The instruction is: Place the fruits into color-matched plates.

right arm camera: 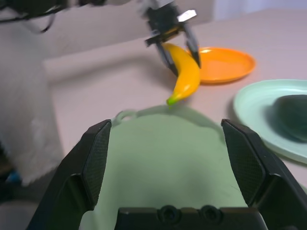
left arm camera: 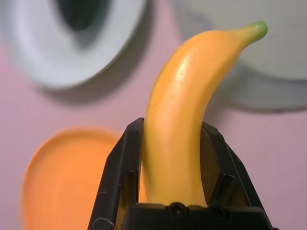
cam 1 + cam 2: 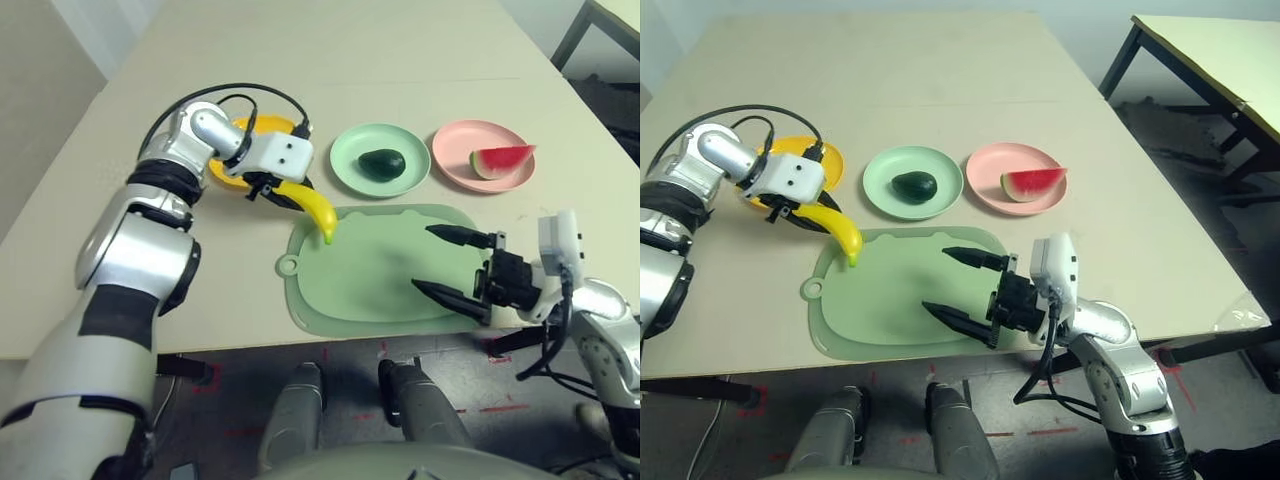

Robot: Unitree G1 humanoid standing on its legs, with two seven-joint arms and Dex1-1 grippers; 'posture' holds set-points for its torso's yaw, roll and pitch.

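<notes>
Currently the left gripper (image 2: 172,143) clamps the toy banana (image 3: 312,207) near the end opposite its green tip, lifted between yellow-orange plate (image 3: 830,160) and mat (image 3: 900,290) — likely light, rigid, slick plastic. Right gripper (image 3: 965,285) hangs spread open, empty.

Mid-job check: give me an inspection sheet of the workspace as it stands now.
Surface: beige table, pale green mat near the front edge.
Job's things: avocado on the mint green plate; watermelon wedge on the pink plate; banana held above the mat's corner, beside the yellow-orange plate, which holds no fruit.
Clutter: nothing seen.
Grippers: left gripper shut on the banana; right gripper open over the mat, holding nothing.
Cables: black cable looping over the left wrist; another at the right forearm.
Surroundings: second table to the right; red floor marks.
</notes>
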